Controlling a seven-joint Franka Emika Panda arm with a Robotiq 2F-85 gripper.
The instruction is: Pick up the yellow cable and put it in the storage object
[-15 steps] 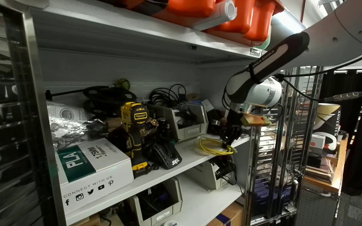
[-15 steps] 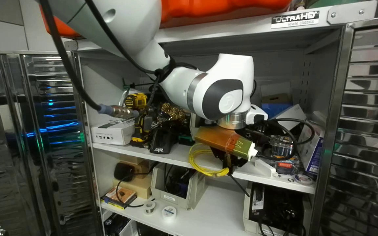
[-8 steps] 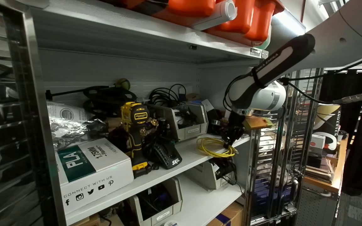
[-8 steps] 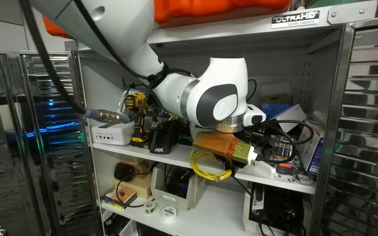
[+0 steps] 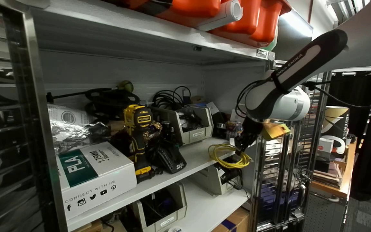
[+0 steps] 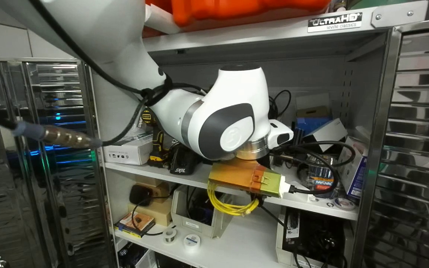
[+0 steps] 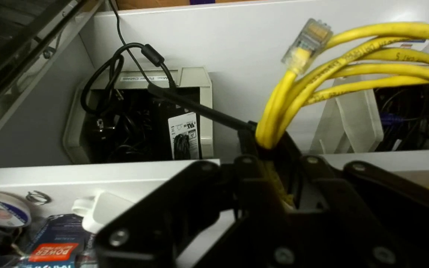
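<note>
A metal cabinet [image 6: 367, 80] stands open between shiny slatted doors [image 6: 423, 149], an orange plastic container [image 6: 251, 13] on its top. Its white tabletop [image 5: 195, 154] carries a crowd of gear: at the left front corner, a white cardboard box with a green PLA label [image 5: 98, 180]; just beside it, a yellow-and-black cordless drill [image 5: 137, 143], upright, and a black SKIL charger [image 5: 171, 158]; set back from the front edge, a light grey plastic bin [image 5: 188, 137]; toward the right front corner, a Rayovac battery pack [image 6: 322, 181] and a flat white-and-blue reel [image 7: 2, 212].

At the front edge, a white robot arm [image 6: 242, 87] with an orange-and-green case [image 6: 233, 176] at its wrist holds a coiled yellow network cable [image 6: 235, 210]. The black pincer [image 7: 268, 145] is clamped on a bunch of the cable's strands, and a thin black strip [image 7: 199, 108] juts out beside it. In the wrist view, a clear plastic plug [image 7: 307, 42] and several loops reach past the front edge, above the white lower shelf [image 7: 233, 44]; whether any loop touches the tabletop cannot be told.

Below the right front corner, a grey bin labelled for power cables [image 7: 206, 123] holds tangled black cords [image 7: 129, 130]. A second grey bin [image 6: 190, 227] stands well apart from it.
</note>
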